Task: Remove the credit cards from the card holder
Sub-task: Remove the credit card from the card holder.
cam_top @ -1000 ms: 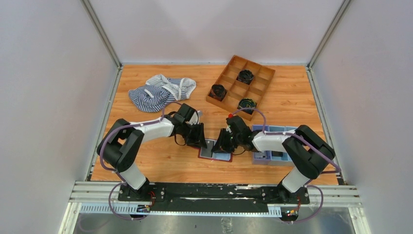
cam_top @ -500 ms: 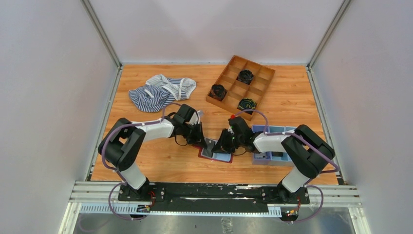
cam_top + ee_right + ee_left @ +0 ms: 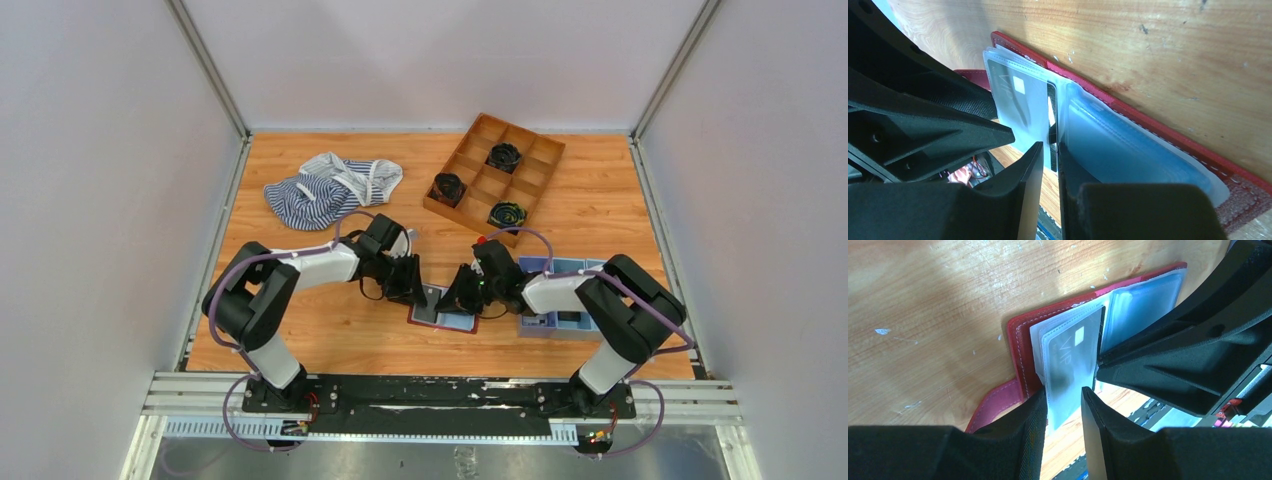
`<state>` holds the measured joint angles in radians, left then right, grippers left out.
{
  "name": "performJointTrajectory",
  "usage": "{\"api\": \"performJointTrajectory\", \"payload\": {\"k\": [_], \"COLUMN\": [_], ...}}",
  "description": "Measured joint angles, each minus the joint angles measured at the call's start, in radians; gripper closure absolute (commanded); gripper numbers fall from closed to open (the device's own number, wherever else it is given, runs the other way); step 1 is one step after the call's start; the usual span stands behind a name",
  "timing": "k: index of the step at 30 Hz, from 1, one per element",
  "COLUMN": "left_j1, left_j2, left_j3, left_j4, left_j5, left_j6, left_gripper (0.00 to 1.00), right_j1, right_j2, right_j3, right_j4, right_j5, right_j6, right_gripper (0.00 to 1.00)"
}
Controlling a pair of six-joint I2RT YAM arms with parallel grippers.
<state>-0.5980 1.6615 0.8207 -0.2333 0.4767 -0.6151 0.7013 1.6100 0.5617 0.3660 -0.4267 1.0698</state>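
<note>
The maroon card holder [image 3: 447,321] lies open on the wood between both grippers, and its red cover shows in the left wrist view [image 3: 1020,340] and the right wrist view [image 3: 1148,131]. A clear sleeve holding a grey "VIP" credit card [image 3: 1070,360] stands up from it. My left gripper [image 3: 413,291] [image 3: 1063,390] is slightly open around that sleeve, which rests against one finger. My right gripper [image 3: 461,297] [image 3: 1049,144] is shut on the edge of a dark card [image 3: 1051,110] beside the VIP card [image 3: 1015,100]. Blue-grey pockets [image 3: 1118,145] lie flat.
A light-blue tray [image 3: 548,326] lies under my right forearm. A wooden divided tray [image 3: 478,165] with black coils [image 3: 503,156] stands at the back right. A striped cloth [image 3: 320,190] lies at the back left. The metal rail [image 3: 440,400] runs along the near edge.
Half a second ago the sleeve leaf stood raised between the grippers; now it sits lower. Both grippers have shifted only slightly over the card holder.
</note>
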Motion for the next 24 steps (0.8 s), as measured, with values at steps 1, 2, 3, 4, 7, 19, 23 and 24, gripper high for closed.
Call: {"api": "performJointTrajectory", "payload": {"k": [1,2,3,4,7,19,23,24], "left_j1": [0.000,0.000,0.000,0.000,-0.001,-0.001,-0.001,-0.001], "left_j2": [0.000,0.000,0.000,-0.002,-0.013,-0.020,-0.013,-0.010], "left_j3": [0.002,0.003,0.004,0.004,0.004,0.010,0.009,0.009], "left_j4": [-0.003,-0.005,-0.008,-0.009,-0.020,-0.031,-0.023,-0.021], "left_j5": [-0.003,-0.006,-0.010,-0.013,-0.036,-0.058,-0.054,-0.053], "left_j6": [0.001,0.002,0.002,0.002,0.002,0.007,0.005,0.005], "left_gripper": [0.63,0.63,0.62,0.62,0.63,0.97,1.00,1.00], "right_j1": [-0.001,-0.001,-0.002,-0.002,-0.002,-0.014,-0.019,-0.021], "right_j2": [0.002,0.003,0.004,0.005,0.005,0.004,0.001,-0.002], "right_j3": [0.000,0.000,0.000,0.000,0.000,-0.002,-0.005,-0.006], "right_j4": [0.002,0.003,0.005,0.006,0.007,0.008,0.007,0.007], "right_j5": [-0.001,-0.002,-0.003,-0.003,-0.003,-0.010,-0.009,-0.008], "right_j6": [0.001,0.003,0.004,0.004,0.004,0.004,0.004,0.004], "right_gripper": [0.79,0.79,0.79,0.79,0.79,0.79,0.79,0.79]}}
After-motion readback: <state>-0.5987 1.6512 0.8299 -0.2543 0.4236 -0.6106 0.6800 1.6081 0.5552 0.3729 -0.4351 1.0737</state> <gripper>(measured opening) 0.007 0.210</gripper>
